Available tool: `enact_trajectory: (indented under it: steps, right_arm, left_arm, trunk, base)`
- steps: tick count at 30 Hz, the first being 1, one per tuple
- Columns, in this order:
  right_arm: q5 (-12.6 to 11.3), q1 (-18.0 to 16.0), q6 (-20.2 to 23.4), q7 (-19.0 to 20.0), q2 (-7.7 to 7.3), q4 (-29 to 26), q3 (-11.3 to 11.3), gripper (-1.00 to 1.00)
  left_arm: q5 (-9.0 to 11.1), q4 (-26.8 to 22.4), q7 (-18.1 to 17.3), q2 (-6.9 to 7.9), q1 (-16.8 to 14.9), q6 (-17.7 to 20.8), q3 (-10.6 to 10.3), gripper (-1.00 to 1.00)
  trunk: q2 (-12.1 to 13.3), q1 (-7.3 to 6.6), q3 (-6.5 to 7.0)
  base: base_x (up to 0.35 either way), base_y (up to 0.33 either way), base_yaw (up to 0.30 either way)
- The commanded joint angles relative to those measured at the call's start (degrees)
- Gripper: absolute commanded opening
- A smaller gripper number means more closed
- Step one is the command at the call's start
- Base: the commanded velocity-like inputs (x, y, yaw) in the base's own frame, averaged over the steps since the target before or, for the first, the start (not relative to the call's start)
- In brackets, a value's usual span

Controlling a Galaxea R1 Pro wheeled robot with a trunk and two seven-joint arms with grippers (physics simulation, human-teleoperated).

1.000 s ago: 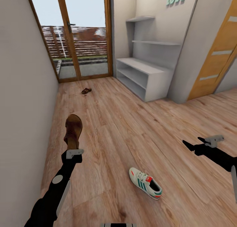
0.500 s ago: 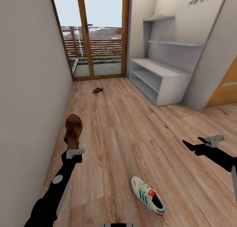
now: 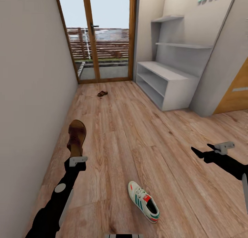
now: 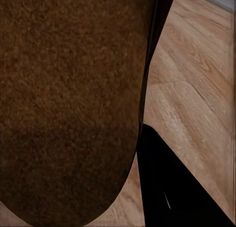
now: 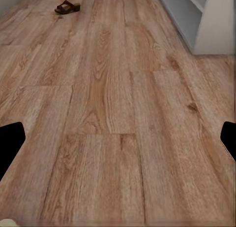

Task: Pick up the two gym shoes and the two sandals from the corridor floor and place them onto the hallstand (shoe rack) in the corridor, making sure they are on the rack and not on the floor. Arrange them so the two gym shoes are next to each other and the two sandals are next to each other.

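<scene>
The corridor floor (image 3: 131, 134) runs ahead of me toward the glass door (image 3: 103, 34) at twelve o'clock, pale wood planks with grain and knots. At about one o'clock against the far wall stands the hallstand (image 3: 168, 83), light grey, its two long open shelves bare and two floating shelves above. My left arm reaches out at ten o'clock, and my left gripper (image 3: 76, 154) is clenched on a sandal (image 3: 76, 137), held upright off the floor with its tan footbed facing me; through my left wrist that footbed (image 4: 69, 99) looms close. My right gripper (image 3: 203, 154) hangs at three o'clock, fingers spread wide apart, grasping nothing. One gym shoe (image 3: 143, 201) lies on the planks near my base at six o'clock, toe toward the door. The second sandal (image 3: 102, 93) rests far off at twelve o'clock, just before the door.
</scene>
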Motion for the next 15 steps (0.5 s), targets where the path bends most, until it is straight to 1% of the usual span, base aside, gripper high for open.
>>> enact_trajectory:
  steps: [1, 5, 7, 10, 15]
  right_arm:
    - [0.4, -0.1, 0.2, 0.4, 0.02, 0.0, -0.1, 1.00]
    - [0.4, -0.1, 0.2, 0.4, 0.02, 0.0, -0.1, 1.00]
    - [0.4, -0.1, 0.1, 0.4, 0.02, 0.0, -0.1, 1.00]
    - [0.4, -0.1, 0.1, 0.4, 0.02, 0.0, -0.1, 1.00]
    - [0.4, -0.1, 0.2, 0.4, 0.02, 0.0, -0.1, 1.00]
  left_arm:
    - [-0.6, 0.0, 0.0, -0.05, 0.0, 0.0, 0.1, -1.00]
    - [-0.7, 0.0, 0.0, -0.05, 0.0, 0.0, 0.1, -1.00]
    - [-0.6, 0.0, 0.0, -0.05, 0.0, 0.0, 0.1, -1.00]
    - [-0.7, 0.0, 0.0, -0.05, 0.0, 0.0, 0.1, -1.00]
    - [-0.6, 0.0, 0.0, -0.05, 0.0, 0.0, 0.1, -1.00]
  trunk:
    - [0.0, -0.01, -0.05]
    - [0.0, -0.01, -0.05]
    - [0.0, -0.01, -0.04]
    - [0.0, -0.01, 0.00]
    - [0.0, -0.01, 0.10]
  base:
    - [-0.017, -0.275, 0.002]
    - [-0.005, -0.276, 0.001]
    - [-0.002, -0.276, -0.093]
    - [-0.001, -0.276, -0.206]
    - [0.000, -0.276, -0.270]
